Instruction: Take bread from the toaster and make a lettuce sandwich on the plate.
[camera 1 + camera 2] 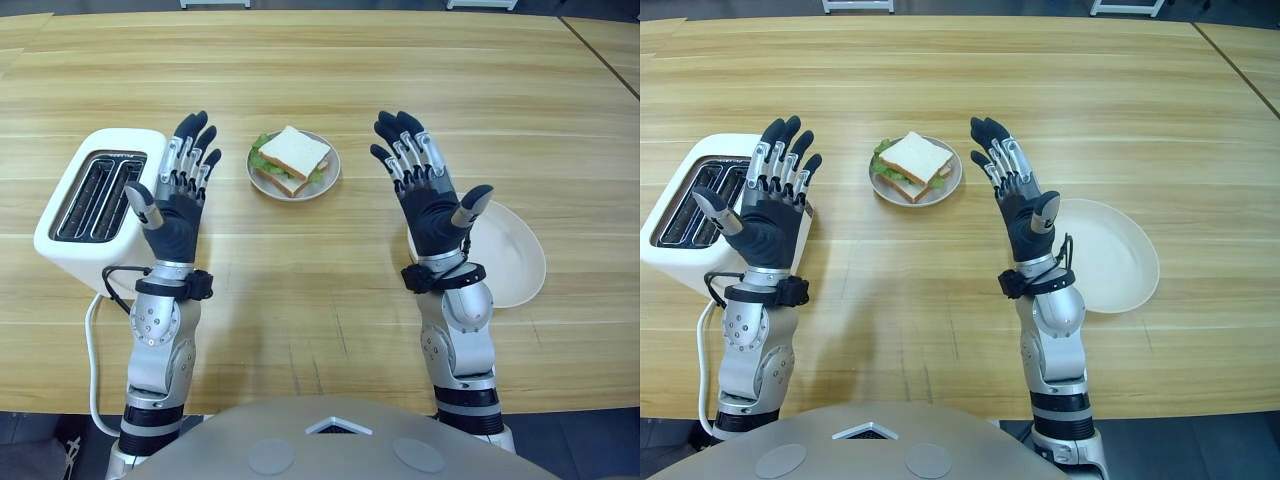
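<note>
Both spread wide and empty, left hand (176, 205) and right hand (428, 198) flank the plated sandwich (293, 157).

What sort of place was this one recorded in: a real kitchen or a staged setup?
Probably a staged tabletop in a lab or office, not a kitchen: a long wooden table bearing a toaster, a sandwich on a small plate and a white dish.

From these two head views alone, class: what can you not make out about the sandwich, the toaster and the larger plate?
Sandwich: top slice hides the filling's middle in both views; only lettuce edges show.
Toaster: slot depths are dark; left hand covers its right side, right eye view.
Larger plate: right hand and wrist cover its left rim, both views.
</note>
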